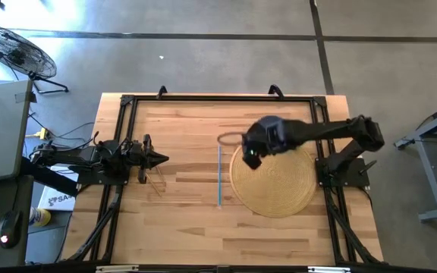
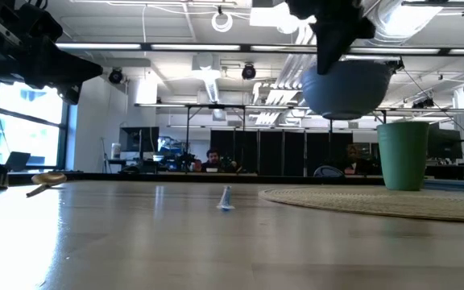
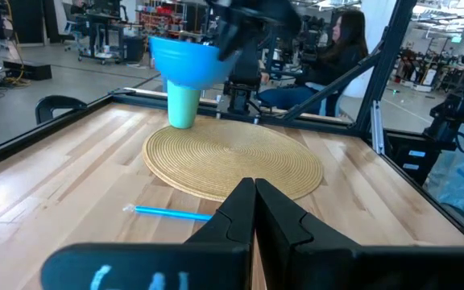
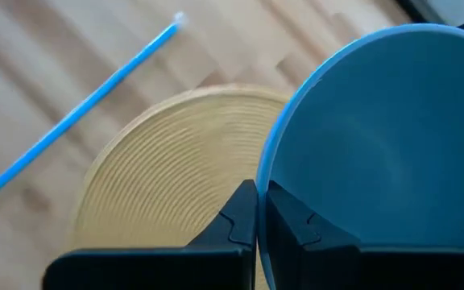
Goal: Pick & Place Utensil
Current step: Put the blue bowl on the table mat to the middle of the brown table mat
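**benchwatcher:** Two grippers on that rig, right? What's each one up to?

**me:** Yep. My right gripper (image 4: 256,211) is clamped on the rim of a blue bowl (image 4: 377,137), one finger inside the wall and one outside. The bowl hangs in the air, open side tipped up a bit, clear of everything under it. Straight below the hand is the round woven mat (image 1: 279,189).

**benchwatcher:** And the utensil?

**me:** That's the blue straw (image 1: 219,176). It lies flat on the bare wood of the table (image 1: 173,220), just off the mat's edge, below that hand and on the side toward my other arm. Nothing is touching it. From table level you only catch its tip end-on (image 2: 226,199).

**benchwatcher:** Anything else near the bowl?

**me:** A green cup (image 2: 402,155) stands upright on the mat, beneath the bowl and a little to one side. My left wrist camera sees the bowl (image 3: 185,60) overlapping the top of the cup (image 3: 184,109), but I can't tell whether they touch.

**benchwatcher:** Left arm?

**me:** It's parked well above the table, well apart from the right hand. My left gripper (image 3: 254,201) has its fingers pressed together with nothing between them, and it points toward the straw (image 3: 171,213) and the mat (image 3: 232,157) ahead of it.
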